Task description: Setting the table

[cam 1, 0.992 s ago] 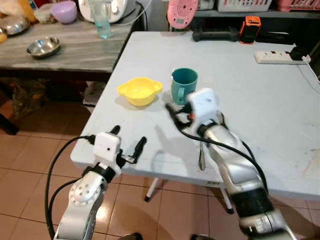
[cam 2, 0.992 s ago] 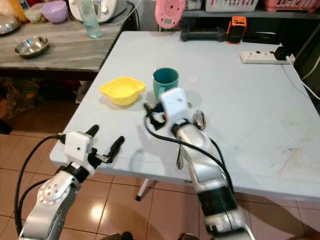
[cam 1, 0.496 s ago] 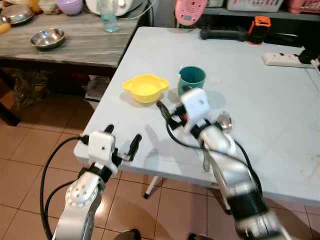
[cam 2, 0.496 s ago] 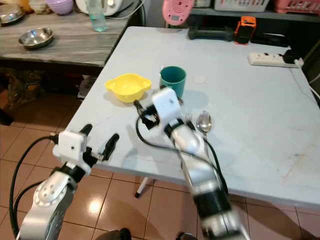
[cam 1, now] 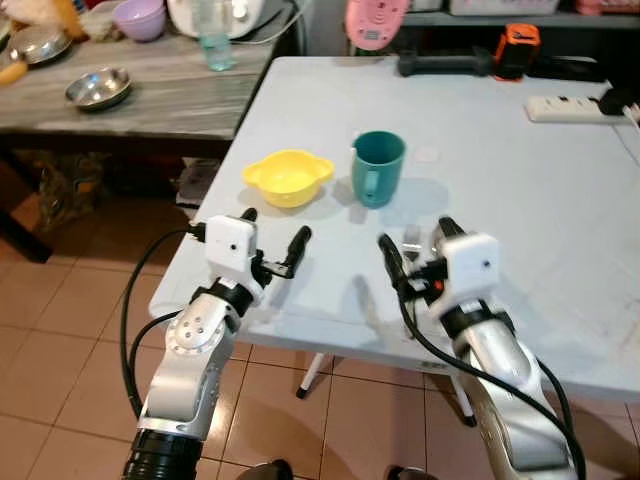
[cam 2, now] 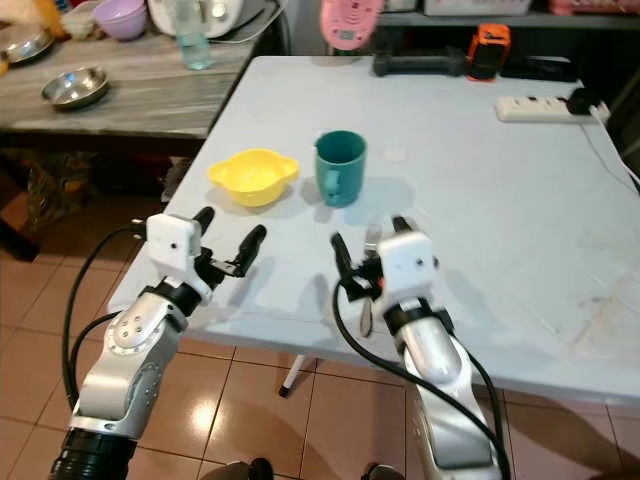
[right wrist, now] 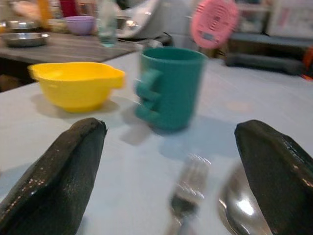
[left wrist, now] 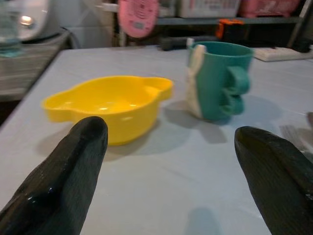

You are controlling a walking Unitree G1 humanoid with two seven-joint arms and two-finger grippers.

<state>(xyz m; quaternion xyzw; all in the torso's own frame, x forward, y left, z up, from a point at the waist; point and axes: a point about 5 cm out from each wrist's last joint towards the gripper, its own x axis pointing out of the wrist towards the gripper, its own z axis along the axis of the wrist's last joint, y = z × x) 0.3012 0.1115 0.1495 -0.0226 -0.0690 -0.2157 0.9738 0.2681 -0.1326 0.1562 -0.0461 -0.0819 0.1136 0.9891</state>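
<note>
Since the white table (cam 1: pixel 520 150) is the biggest thing around, it makes sense everything for the place setting is bunched at its near-left part, within reach of both arms. Looks like a setting that's mostly laid out already: the yellow bowl (cam 1: pixel 288 178) sits near the left edge, with the teal mug (cam 1: pixel 378 168) just beside it on its right, handle turned toward the robot, probably so it's easy to pick up from the seat side. Closer to the front edge, the fork (right wrist: pixel 188 193) and spoon (right wrist: pixel 242 208) lie side by side flat on the table, right in front of the right gripper (cam 1: pixel 412 250), whose fingers are spread apart with nothing between them, so my guess is it's drawing back, leaving the cutlery where it lies. Over at the table's near-left edge, the left gripper (cam 1: pixel 272 243) hovers with its fingers wide apart too, empty, pointed toward the bowl and mug, kinda like it's on standby.
</note>
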